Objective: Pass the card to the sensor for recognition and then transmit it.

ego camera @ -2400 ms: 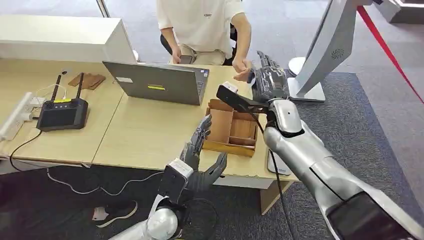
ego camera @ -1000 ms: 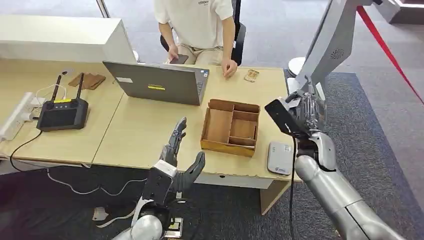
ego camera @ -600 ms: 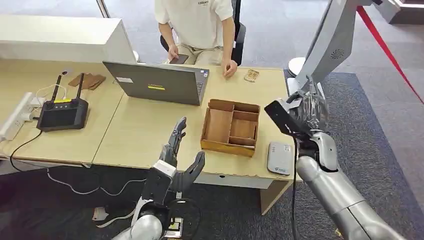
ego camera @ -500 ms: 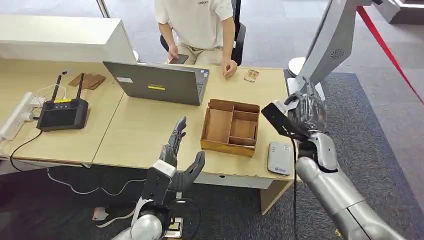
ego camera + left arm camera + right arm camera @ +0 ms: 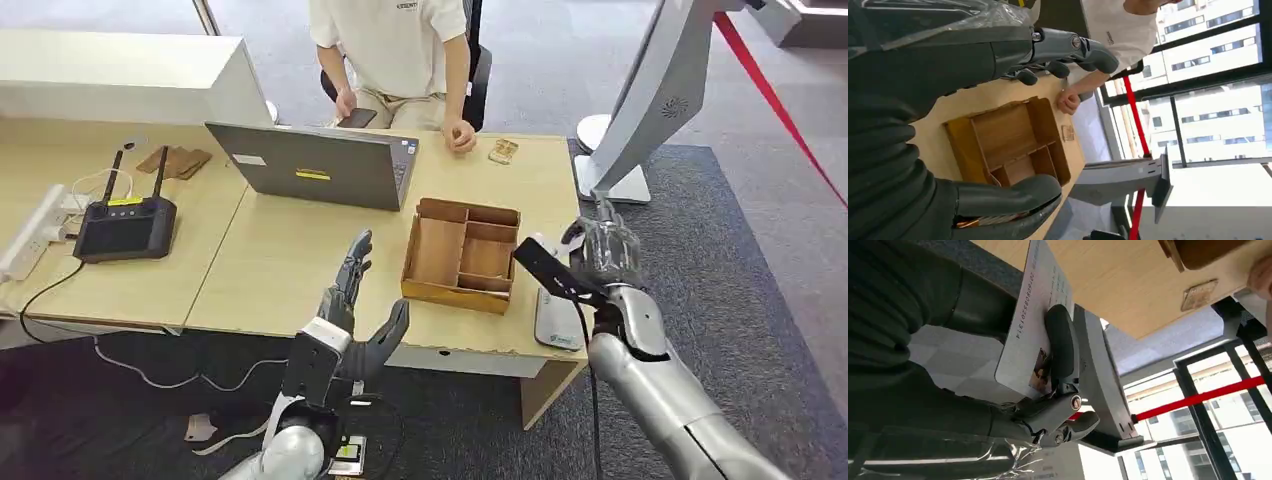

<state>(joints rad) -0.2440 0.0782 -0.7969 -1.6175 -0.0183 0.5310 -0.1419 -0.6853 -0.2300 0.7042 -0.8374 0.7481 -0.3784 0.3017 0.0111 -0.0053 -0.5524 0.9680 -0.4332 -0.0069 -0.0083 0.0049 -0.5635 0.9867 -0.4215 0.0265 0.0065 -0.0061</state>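
Pale wood desk [image 5: 300, 260]: right hand [image 5: 600, 252] fingers pinch flat glossy card [image 5: 1035, 325], prob. laminated; left hand [image 5: 352, 318] fingers spread, empty.

Even, bright indoor light falls on the pale wooden desk [image 5: 300, 260], leaving only soft shadows. In both wrist views the tall dark-framed windows [image 5: 1208, 115] glare white with daylight, and close grey parts look soft.

White printed card [image 5: 1034, 325] pinched in right hand [image 5: 998, 390] fingers [image 5: 1060, 347], above wooden tabletop [image 5: 1118, 285].
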